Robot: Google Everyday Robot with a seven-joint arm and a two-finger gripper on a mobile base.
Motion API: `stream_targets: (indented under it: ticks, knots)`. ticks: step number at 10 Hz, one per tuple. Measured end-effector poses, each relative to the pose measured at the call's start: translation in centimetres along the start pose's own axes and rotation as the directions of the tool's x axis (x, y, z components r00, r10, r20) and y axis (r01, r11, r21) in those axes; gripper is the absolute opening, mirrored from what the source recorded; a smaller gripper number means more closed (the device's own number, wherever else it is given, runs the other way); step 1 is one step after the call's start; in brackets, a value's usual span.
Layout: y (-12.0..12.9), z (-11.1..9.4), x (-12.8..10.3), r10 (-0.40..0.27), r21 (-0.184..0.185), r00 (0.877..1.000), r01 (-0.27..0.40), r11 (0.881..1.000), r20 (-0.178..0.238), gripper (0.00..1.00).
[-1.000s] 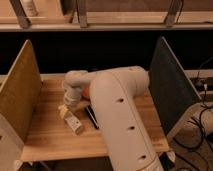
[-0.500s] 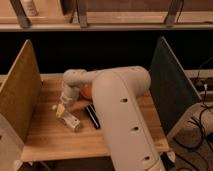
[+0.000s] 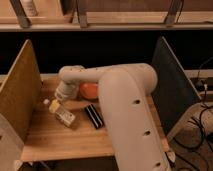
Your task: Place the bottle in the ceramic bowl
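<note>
The bottle, cream-white with a white cap, is tilted low over the wooden table at the left, its cap end pointing up-left. My gripper comes down from the white arm onto its upper end and is shut on it. The ceramic bowl, glossy orange-red, stands just right of the gripper; the arm hides part of it. The bottle is outside the bowl, to its lower left.
A black striped bar lies on the table right of the bottle. A tan side panel stands at the left and a dark grey one at the right. My bulky white arm covers the table's right half.
My gripper and the bottle have moved together a little to the left and up, away from the black bar. The bowl and the bar have not moved.
</note>
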Motion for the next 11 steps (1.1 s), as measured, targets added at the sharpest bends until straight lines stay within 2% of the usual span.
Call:
stream_targets:
  ticks: [1,3,4,6,8,9,10,11]
  knots:
    - [-0.3,-1.1,-0.4,-0.011,0.026,1.0,0.01,1.0,0.028,0.0]
    - [-2.4,-5.7,-0.8,-0.007,0.126,0.992,-0.008,0.992,0.123,0.0]
    - [-3.2,-7.5,-0.6,-0.003,0.158,0.988,-0.022,0.987,0.157,0.0]
    - [-5.7,-12.9,0.9,0.03,0.238,0.966,-0.093,0.967,0.256,0.0]
    - [-7.0,-17.0,3.1,0.068,0.287,0.943,-0.168,0.943,0.326,0.0]
    - [-8.0,-19.3,5.0,0.104,0.307,0.923,-0.228,0.924,0.371,0.0]
    - [-8.8,-20.7,7.1,0.149,0.306,0.904,-0.286,0.908,0.402,0.0]
    - [-9.0,-21.1,8.0,0.17,0.301,0.895,-0.31,0.902,0.413,0.0]
